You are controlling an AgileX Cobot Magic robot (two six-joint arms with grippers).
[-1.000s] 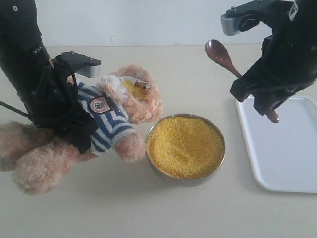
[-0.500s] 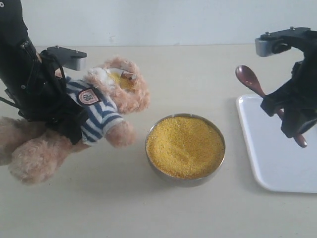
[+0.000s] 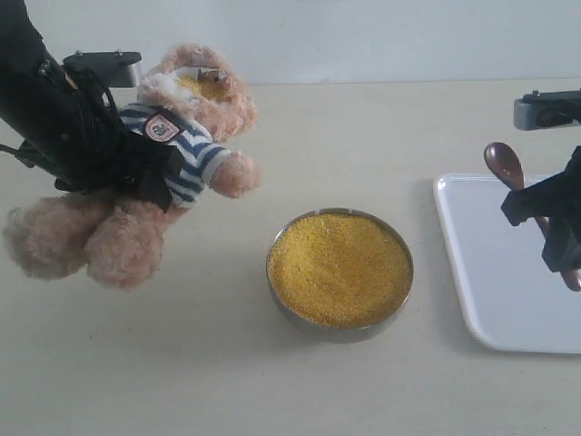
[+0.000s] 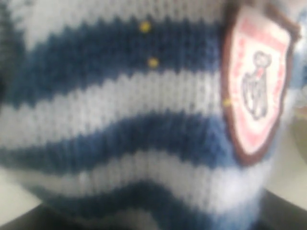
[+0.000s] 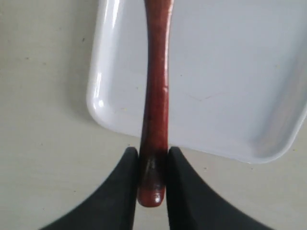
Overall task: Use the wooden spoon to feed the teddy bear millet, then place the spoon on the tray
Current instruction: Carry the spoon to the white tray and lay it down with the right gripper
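Observation:
The teddy bear point(image 3: 195, 136) in its striped shirt hangs tilted at the far left, and my left gripper point(image 3: 136, 173) is shut around its torso. Some millet lies on its face. In the left wrist view the shirt point(image 4: 120, 120) and chest badge point(image 4: 256, 91) fill the frame and hide the fingers. Millet point(image 3: 340, 268) fills the metal bowl point(image 3: 338, 331) in the middle. My right gripper point(image 3: 556, 232) point(image 5: 152, 163) is shut on the handle end of the wooden spoon point(image 3: 502, 163) point(image 5: 156, 96), whose round bowl points up above the far-left part of the white tray point(image 3: 499, 291) point(image 5: 230, 72).
The beige table point(image 3: 182, 363) runs back to a pale wall. The metal bowl sits between the bear and the tray, a short gap from the tray's left rim. A few yellow grains point(image 4: 152, 62) cling to the bear's shirt.
The left arm has carried the bear back, away from the bowl. The right arm has moved the spoon right and down until it is over the tray.

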